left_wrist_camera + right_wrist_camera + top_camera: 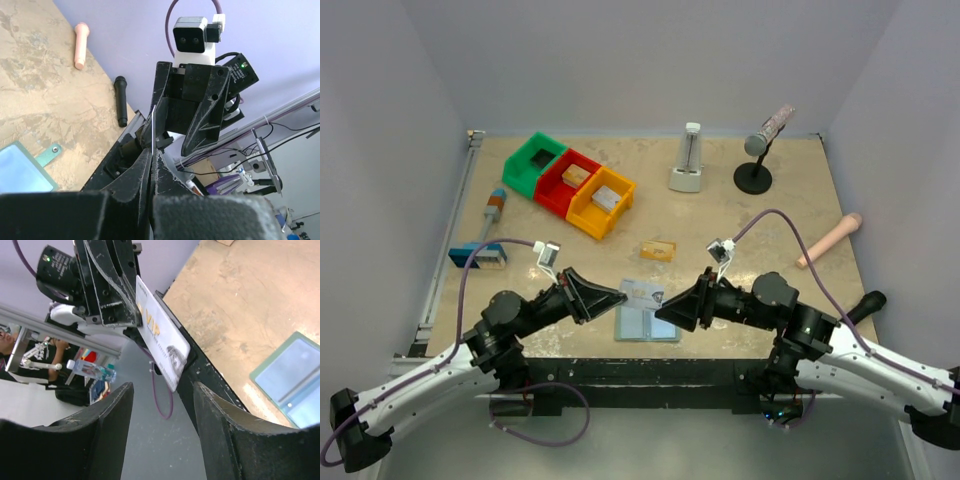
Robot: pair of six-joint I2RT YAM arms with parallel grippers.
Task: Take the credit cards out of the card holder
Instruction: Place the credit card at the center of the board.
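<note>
The left claw [618,295] clamps the thin, stiff, likely slippery credit card [160,340], its free edge facing the released right claw [162,390].

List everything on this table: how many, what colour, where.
card holder: one, light blue, open, front centre
orange-gold card: one, flat, mid-table
pale card: one, gold lettering, held up, front centre
bins: three, back left: green bin, red bin, yellow bin
blocks: three: black block in green bin, tan block in red bin, grey block in yellow bin
blue-and-white tool: one, left edge
white stand: one, back centre
microphone: one, grey, black stand, back right
pink cylinder: one, right side
black rod: one, front right
left gripper: black, shut on the pale card
right gripper: black, open, facing it
</note>
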